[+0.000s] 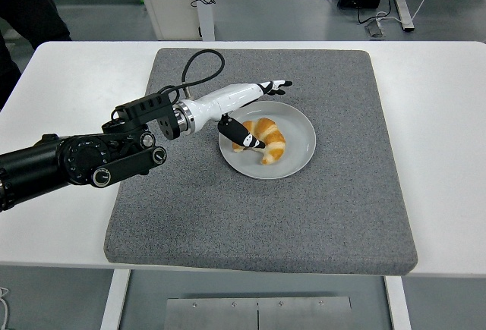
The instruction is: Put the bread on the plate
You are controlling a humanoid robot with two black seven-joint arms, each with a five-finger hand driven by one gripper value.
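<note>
Grey matting (326, 209) covers the white table (68, 87). Bread (264, 138) lies on the plate (298, 154); the left hand (244, 110) hovers above, fingers spread, holding nothing

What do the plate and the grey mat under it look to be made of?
Plate: probably glazed ceramic or melamine, smooth pale grey with a soft sheen. Mat: felt or dense foam by the look, matte speckled grey, thick with rounded edges.

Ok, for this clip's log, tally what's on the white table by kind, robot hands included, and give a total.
Golden-brown croissant: 1
Round white plate: 1
Grey felt mat: 1
White robot hand with black fingertips, the left hand, open above the plate: 1
Total: 4
</note>
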